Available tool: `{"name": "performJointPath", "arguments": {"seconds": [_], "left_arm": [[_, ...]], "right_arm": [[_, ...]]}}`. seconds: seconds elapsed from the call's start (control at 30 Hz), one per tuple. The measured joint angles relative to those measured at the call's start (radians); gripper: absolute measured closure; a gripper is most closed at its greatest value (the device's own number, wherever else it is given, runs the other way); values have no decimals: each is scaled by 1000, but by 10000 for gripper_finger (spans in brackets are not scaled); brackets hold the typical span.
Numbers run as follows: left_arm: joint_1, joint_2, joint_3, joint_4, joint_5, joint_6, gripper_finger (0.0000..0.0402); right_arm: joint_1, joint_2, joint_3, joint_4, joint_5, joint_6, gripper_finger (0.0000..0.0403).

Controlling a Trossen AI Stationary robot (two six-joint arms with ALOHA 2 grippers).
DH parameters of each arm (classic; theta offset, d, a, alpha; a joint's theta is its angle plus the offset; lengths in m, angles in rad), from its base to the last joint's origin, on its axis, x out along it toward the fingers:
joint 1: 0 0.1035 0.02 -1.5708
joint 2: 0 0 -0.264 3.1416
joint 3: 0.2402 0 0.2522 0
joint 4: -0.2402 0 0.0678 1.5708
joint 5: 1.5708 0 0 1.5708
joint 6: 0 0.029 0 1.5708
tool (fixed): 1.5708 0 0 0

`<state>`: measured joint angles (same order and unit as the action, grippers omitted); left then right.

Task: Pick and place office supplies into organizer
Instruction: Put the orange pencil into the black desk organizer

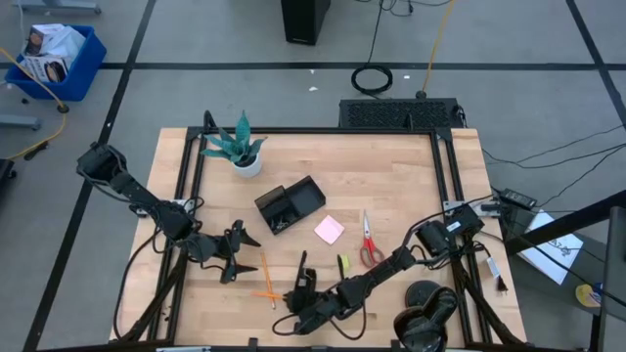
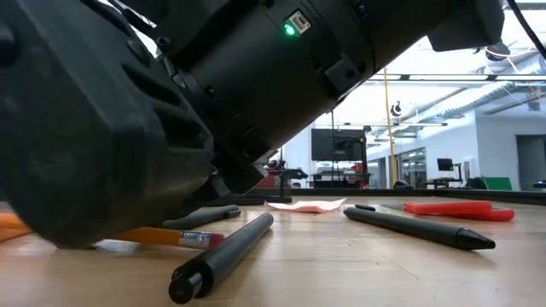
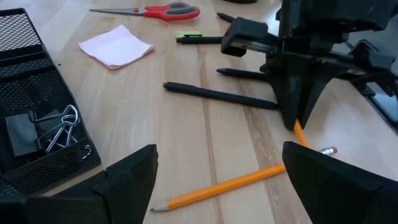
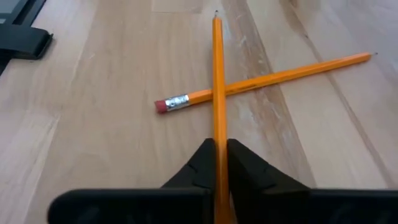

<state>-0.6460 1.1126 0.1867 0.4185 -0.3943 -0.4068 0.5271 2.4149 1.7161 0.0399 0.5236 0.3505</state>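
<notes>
The right gripper (image 4: 219,163) was down at the table's front edge, well away from the organizer (image 1: 290,206), its fingers (image 3: 297,99) pinching one orange pencil (image 4: 217,81). That pencil lay across a second pencil (image 4: 273,78), the two forming a cross on the wood. The left gripper (image 3: 217,180) hovered just in front of the organizer, fingers spread wide with nothing between them.

The organizer sat near the middle of the table, with binder clips (image 3: 57,127) in one compartment. Beside it, on the right arm's side, lay the pink sticky pad (image 1: 329,230), and beyond that the red scissors (image 1: 370,244). A black pen (image 3: 217,94) lay to the right of the crossed pencils. The potted plant (image 1: 240,149) stood behind the organizer.
</notes>
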Motion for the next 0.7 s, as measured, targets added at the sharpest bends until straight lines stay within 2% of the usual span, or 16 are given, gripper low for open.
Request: {"name": "performJointPath", "arguments": {"seconds": [0.2, 0.33, 0.5, 0.7], "left_arm": [[3, 0, 0, 6, 2, -86, 53], [4, 0, 0, 50, 17, -121, 53], [4, 0, 0, 127, 119, -199, 53], [4, 0, 0, 113, 225, -445, 53]], "right_arm": [[-13, 0, 0, -3, 32, 2, 369], [-16, -2, 0, -8, 34, -16, 377], [-19, -20, -2, -37, 34, -72, 388], [-27, -66, -2, -35, 61, -180, 372]]}}
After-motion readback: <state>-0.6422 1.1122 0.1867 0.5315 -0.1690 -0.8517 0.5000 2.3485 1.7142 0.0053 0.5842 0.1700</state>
